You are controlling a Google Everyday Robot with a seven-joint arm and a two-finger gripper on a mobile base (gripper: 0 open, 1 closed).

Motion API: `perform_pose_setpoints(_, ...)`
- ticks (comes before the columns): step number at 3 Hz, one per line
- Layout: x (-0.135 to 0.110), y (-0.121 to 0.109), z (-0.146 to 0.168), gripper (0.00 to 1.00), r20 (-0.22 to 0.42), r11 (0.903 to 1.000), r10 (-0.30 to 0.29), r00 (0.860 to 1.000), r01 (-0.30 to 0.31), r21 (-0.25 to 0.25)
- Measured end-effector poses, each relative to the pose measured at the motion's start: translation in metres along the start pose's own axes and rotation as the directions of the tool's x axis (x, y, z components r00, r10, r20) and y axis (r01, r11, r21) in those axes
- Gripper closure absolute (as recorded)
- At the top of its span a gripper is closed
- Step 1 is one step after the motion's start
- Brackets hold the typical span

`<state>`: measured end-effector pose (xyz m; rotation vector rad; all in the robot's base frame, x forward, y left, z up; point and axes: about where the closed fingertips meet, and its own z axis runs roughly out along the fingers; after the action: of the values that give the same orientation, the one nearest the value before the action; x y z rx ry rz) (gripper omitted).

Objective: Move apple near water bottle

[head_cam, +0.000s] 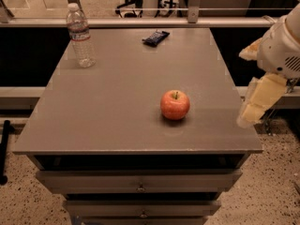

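The red-orange apple (175, 104) stands upright on the grey table top (117, 102), right of centre and toward the front. The clear water bottle (80, 35) with a white cap stands at the table's far left corner, well apart from the apple. My gripper (249, 116) hangs at the table's right edge, pointing down and to the left, to the right of the apple and not touching it. It holds nothing that I can see.
A small dark snack wrapper (155, 37) lies near the far edge, at the middle. Drawers (140, 186) sit below the table front. A rail (150, 21) runs behind the table. Speckled floor lies on both sides.
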<state>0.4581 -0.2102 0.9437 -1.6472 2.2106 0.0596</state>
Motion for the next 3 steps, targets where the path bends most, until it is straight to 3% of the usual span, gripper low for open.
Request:
perform_pose_setpoints(1,-0.009,-0.005,0.038,0.0,0.111,0.9974,0.045,0.993,-0.038,-0.061)
perform_pose_setpoints(2,-0.028,-0.005,0.068,0.0,0.226,0.9934,0.065,0.972,-0.041,-0.107)
perform_pose_setpoints(3,-0.05,-0.004,0.092,0.0,0.328,0.9905,0.073,0.942,-0.03,-0.134)
